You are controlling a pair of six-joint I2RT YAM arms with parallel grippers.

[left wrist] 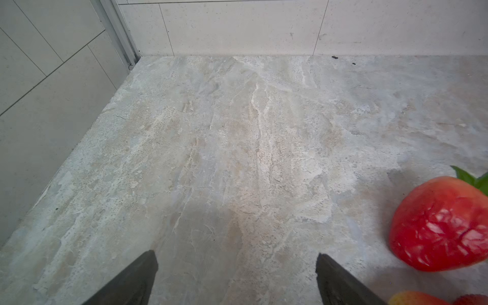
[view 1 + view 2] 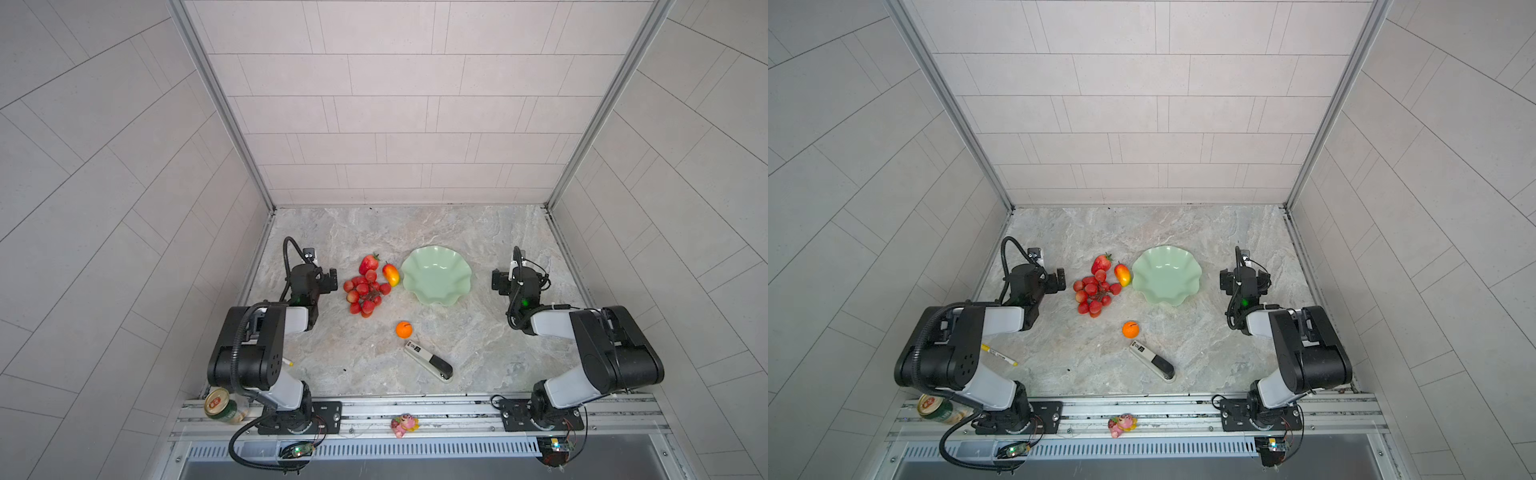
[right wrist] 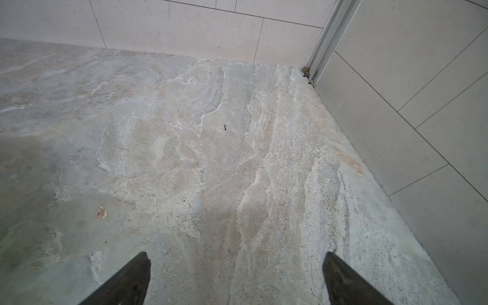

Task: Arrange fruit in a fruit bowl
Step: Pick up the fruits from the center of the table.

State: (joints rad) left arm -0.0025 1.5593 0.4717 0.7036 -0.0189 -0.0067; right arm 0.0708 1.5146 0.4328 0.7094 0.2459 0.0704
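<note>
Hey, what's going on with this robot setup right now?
Nothing is being handled. Both arms sit at the sides of the table, with the left gripper and right gripper open and empty. The mint-green bowl has no fruit in it. The strawberry, mango and grapes lie clustered beside it, and the orange sits apart, near a stapler.

We can read no text with any certainty. The green drink can with a gold top [image 2: 222,406] bears a red emblem with pale marks, too small for us to make out. On the marbled tabletop [image 2: 478,345], the white-and-black stapler [image 2: 429,360] carries a white label [image 2: 412,345] with dark square marks at its pale end, and the yellow pen [image 2: 999,354] shows dark print along its barrel; both stay illegible to us.
</note>
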